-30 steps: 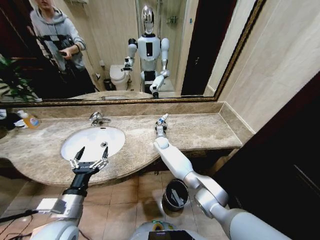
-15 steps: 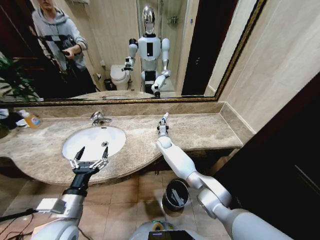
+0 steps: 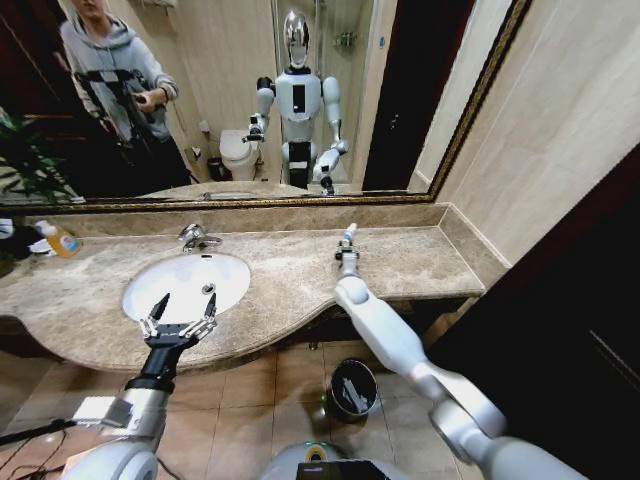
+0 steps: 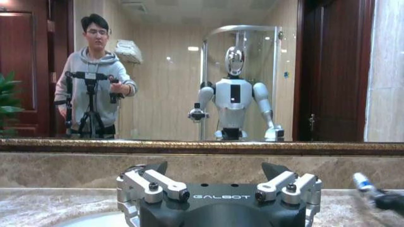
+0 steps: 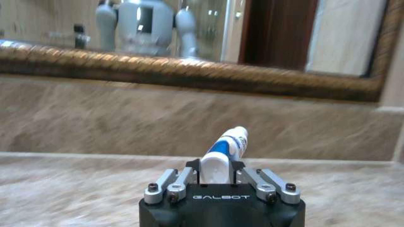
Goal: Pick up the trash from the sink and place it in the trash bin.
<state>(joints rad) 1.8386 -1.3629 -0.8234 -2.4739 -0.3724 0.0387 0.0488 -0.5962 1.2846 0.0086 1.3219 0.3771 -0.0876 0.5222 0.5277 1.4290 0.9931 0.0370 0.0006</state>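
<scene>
My right gripper is held above the marble counter, right of the sink, shut on a white tube with blue marks. In the right wrist view the tube sticks out from between the fingers, pointing toward the mirror. My left gripper hovers open over the front of the white basin with nothing in it. In the left wrist view its jaws stand wide apart, and the held tube shows farther off. The black trash bin stands on the floor under the counter.
A chrome tap sits behind the basin. An orange-labelled bottle stands at the counter's far left. A framed mirror runs along the back wall. A dark wall panel closes off the right side.
My right arm has swung to the right along the counter, carrying the tube away from the sink. The left arm has not moved.
</scene>
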